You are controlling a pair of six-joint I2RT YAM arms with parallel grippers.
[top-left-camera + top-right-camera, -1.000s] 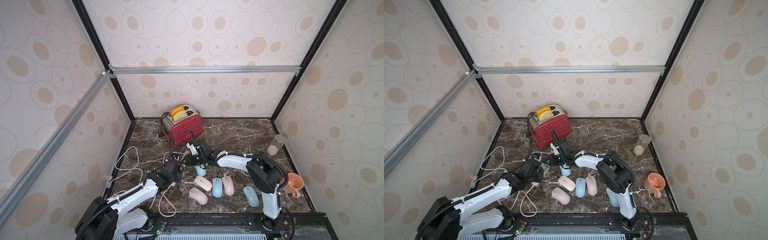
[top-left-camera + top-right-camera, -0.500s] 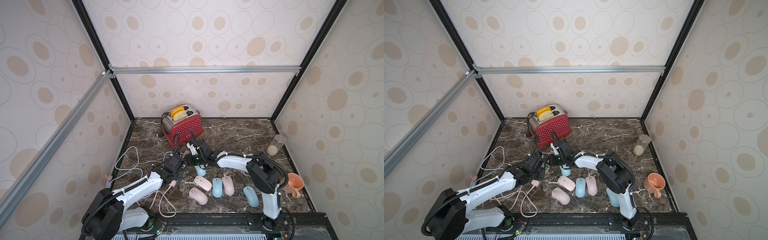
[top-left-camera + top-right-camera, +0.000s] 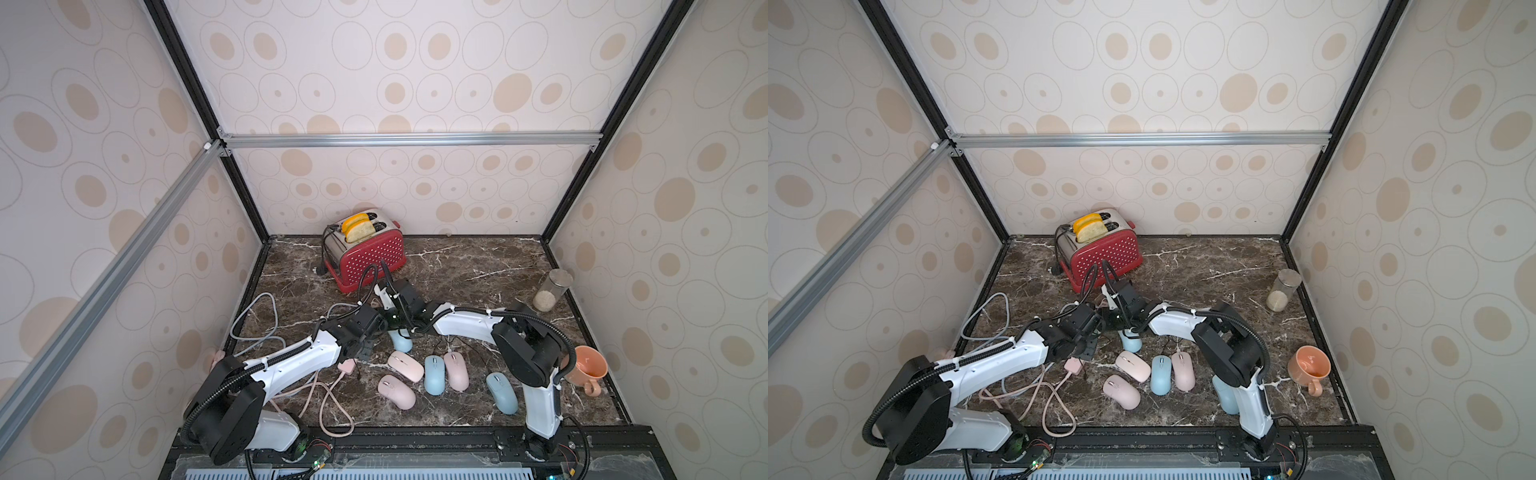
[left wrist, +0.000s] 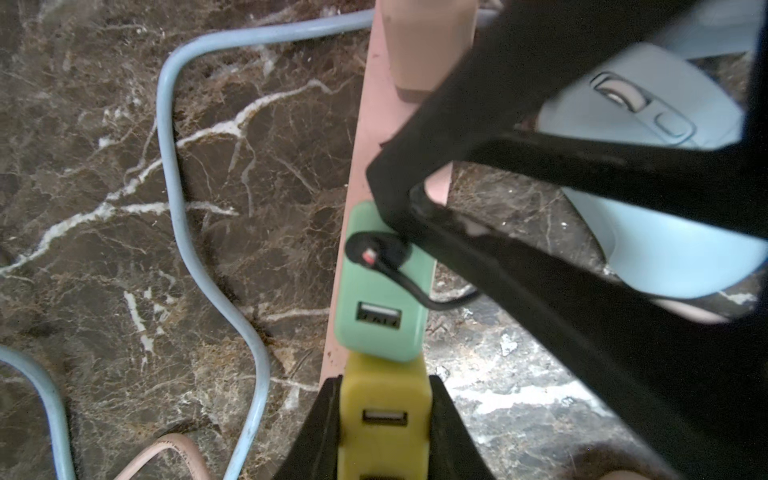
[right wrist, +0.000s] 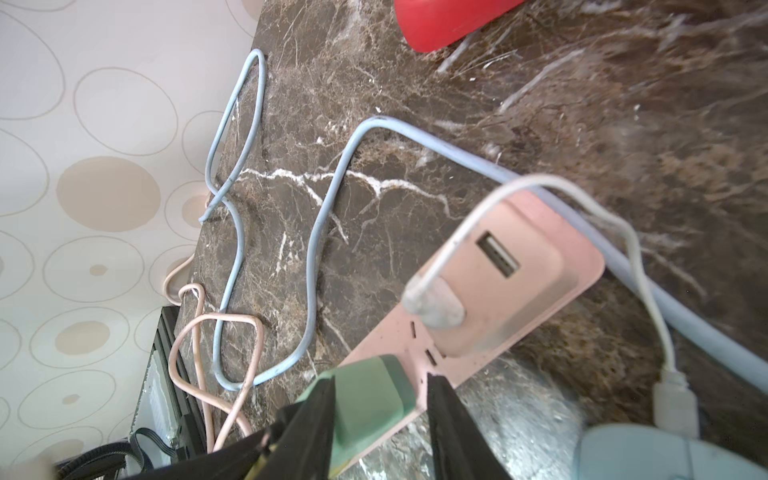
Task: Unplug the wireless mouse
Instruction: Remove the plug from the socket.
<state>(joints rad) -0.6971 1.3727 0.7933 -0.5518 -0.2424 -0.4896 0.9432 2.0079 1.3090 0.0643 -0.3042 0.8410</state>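
on the pink strip (image 4: 365,137), left gripper (image 4: 384,419) clamps yellow adapter (image 4: 384,432) (right gripper (image 5: 380,409) is at green adapter (image 5: 365,405)).

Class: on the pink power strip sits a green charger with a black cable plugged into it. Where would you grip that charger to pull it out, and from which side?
Grip the green charger across its two flat side walls, coming from above its USB face. It stands up off the pink strip, the yellow charger crowds one end, and the black cable takes the face.

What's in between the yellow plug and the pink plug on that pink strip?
The green plug sits between the yellow plug and pink plug on the pink strip, seen in the left wrist view.
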